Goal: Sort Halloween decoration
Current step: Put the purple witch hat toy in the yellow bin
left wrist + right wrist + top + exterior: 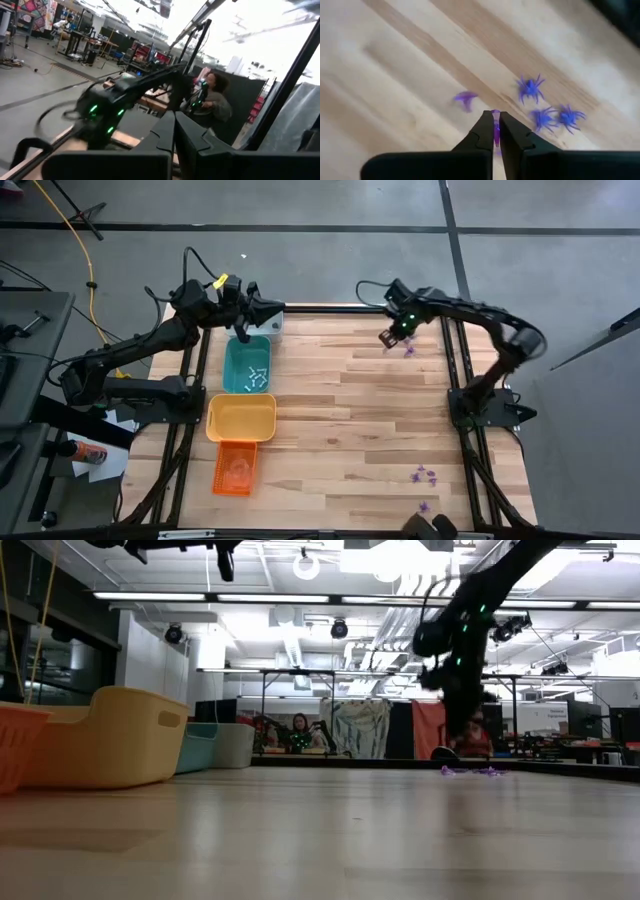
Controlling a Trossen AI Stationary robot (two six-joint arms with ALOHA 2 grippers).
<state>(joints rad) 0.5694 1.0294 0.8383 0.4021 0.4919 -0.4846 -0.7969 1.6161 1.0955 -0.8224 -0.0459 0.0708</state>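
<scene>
The Halloween decoration shows as tiny purple spider trinkets (530, 88) lying loose on the wooden table (340, 430). One cluster sits at the far right part of the table, just beside the right gripper (391, 337). In the right wrist view three spiders lie close together there and a fourth purple piece (465, 98) lies apart from them. A second cluster (424, 475) lies near the table's near right corner, well apart from the first. Small whitish pieces (254, 378) lie inside the teal tray (229, 360). No writing, brand or label can be read on any of these things.

The right gripper hangs low over the table beside the far cluster. Its fingers (481, 134) are closed almost together on a small purple trinket (495, 127), which shows in the narrow gap between the tips. That trinket is clear of the wood.

The left gripper (256, 304) is raised over the far end of the teal tray, next to the grey tray (274, 328). In the left wrist view its fingers (187, 135) are pressed together with nothing between them.

On the near side of the teal tray comes the yellow tray (241, 420), then the orange tray (236, 467), all in a line along the table's left side. Beyond the table a person (216, 100) sits in the room.
</scene>
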